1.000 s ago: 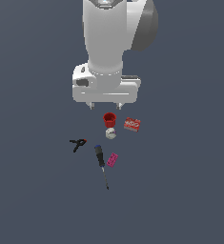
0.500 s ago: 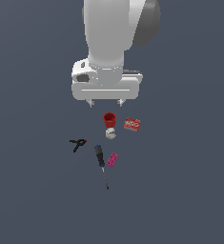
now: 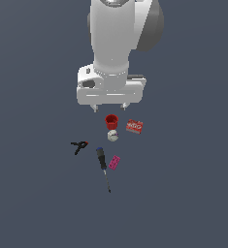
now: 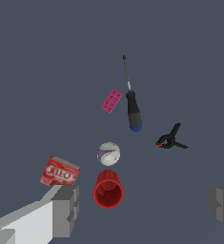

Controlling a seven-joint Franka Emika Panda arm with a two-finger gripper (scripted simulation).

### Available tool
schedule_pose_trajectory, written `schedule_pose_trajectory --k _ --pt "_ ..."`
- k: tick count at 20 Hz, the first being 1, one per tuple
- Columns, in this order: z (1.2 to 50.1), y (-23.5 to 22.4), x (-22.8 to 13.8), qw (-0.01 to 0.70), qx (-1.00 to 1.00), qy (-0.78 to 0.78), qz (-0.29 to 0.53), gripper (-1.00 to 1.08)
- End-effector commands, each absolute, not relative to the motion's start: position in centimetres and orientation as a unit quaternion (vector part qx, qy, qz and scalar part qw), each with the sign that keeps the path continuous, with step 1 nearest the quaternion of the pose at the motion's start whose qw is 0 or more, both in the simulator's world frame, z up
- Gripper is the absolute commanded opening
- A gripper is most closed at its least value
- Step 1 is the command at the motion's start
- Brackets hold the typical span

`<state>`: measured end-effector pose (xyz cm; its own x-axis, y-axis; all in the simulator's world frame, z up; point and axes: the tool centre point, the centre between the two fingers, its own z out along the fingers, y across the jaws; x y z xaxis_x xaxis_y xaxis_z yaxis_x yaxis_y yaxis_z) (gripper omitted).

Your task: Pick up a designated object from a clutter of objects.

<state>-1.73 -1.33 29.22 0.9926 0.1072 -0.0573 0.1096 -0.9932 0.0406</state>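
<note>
The wrist view showed what the exterior view could not: the gripper with its two grey fingers spread wide apart and nothing between them, and white lettering on the face of the red box. From outside, only two short fingertips poked below the white hand, which hung above the clutter. Six items lay on the dark floor, one of each. Nearest the hand stood the red cup, upright and open-mouthed, with the red box just beside it toward the exterior view's right and apart from it. Next came the white ball, then the black clamp, the pink block and the screwdriver. Bare floor surrounded the group on all sides.
</note>
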Motion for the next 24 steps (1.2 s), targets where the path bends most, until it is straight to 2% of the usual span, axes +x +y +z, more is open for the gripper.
schedule_pose_trajectory --k 1,12,24 --pt "28.3 -0.8 -1.8 0.022 0.997 0.072 -0.027 1.0" --pt "21.0 3.2 -3.5 0.024 0.974 0.222 -0.022 1.0" --pt "11.9 8.8 -8.9 0.016 0.902 0.432 -0.013 1.0"
